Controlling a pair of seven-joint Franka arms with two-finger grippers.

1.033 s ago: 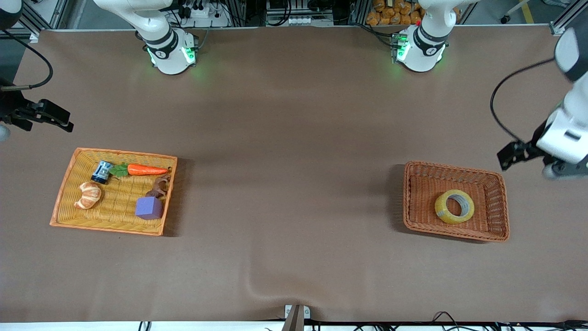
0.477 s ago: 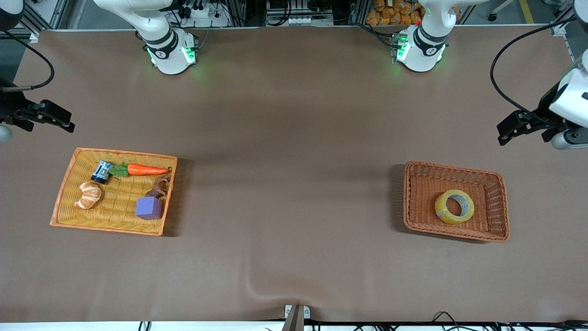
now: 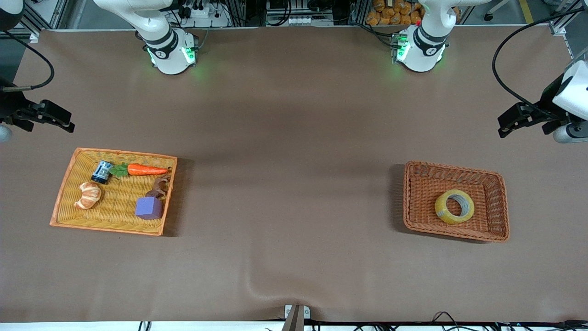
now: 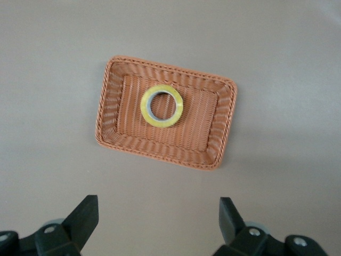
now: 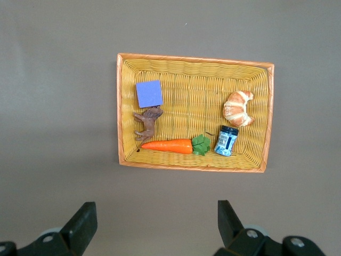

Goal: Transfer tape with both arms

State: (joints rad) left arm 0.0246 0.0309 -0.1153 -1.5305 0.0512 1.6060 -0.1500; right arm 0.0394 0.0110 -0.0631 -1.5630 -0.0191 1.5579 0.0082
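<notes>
The tape (image 3: 454, 206), a yellowish ring with a grey-white core, lies flat in the brown wicker basket (image 3: 410, 202) toward the left arm's end of the table. In the left wrist view the tape (image 4: 162, 106) sits in the basket (image 4: 106, 114), well away from my fingers. My left gripper (image 3: 505, 126) hangs open and empty over bare table beside that basket; its jaws stand wide apart (image 4: 158, 205). My right gripper (image 3: 68, 124) hangs open and empty over bare table by the yellow basket (image 3: 64, 193); its jaws are wide too (image 5: 155, 209).
The yellow basket (image 5: 121, 106) holds a purple cube (image 3: 148, 208), a carrot (image 3: 146, 170), a croissant (image 3: 88, 195), a small blue jar (image 3: 102, 171) and a brown toy animal (image 3: 160, 186). The two arm bases (image 3: 171, 53) (image 3: 420, 50) stand along the table edge farthest from the front camera.
My left gripper has moved away from the brown basket, toward the arm bases' edge of the table. The right gripper has hardly moved. The tape has stayed in the basket.
</notes>
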